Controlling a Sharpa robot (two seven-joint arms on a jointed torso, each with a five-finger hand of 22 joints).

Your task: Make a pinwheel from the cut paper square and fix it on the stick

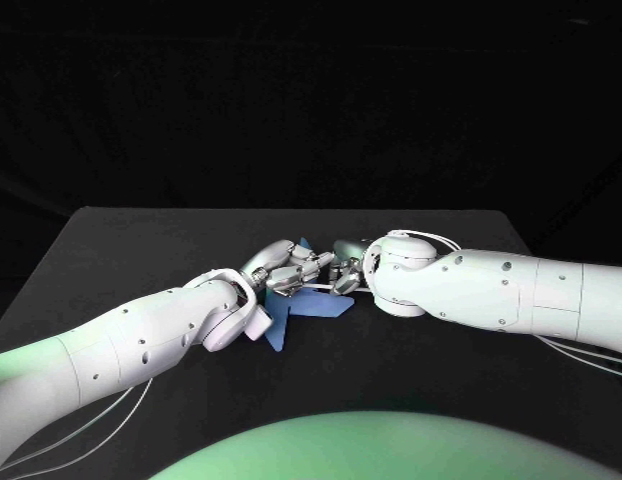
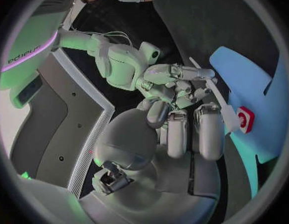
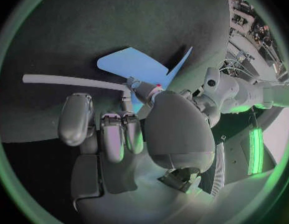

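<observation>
One pinwheel (image 1: 285, 315), one stick (image 3: 70, 80), two hands.
The stick is being pinched by the right hand (image 1: 347, 262); the left hand's (image 1: 275, 268) hold cannot be told; the pinwheel is lying mid-way across the desk (image 1: 138, 250), at 6 o'clock from both.

I count two robot hands, my left robot hand (image 1: 285, 268) and my right robot hand (image 1: 343, 258), and two white arms, the left arm (image 1: 124, 345) and the right arm (image 1: 527, 295), all over one black worktop (image 1: 138, 250). Between my hands there is one piece of blue paper (image 1: 285, 318), cut into pointed flaps; I cannot count the flaps because my fingers cover part of the sheet. Besides that I count one white stick (image 3: 70, 80) and one small red fastener (image 2: 245, 119) at the paper.
</observation>
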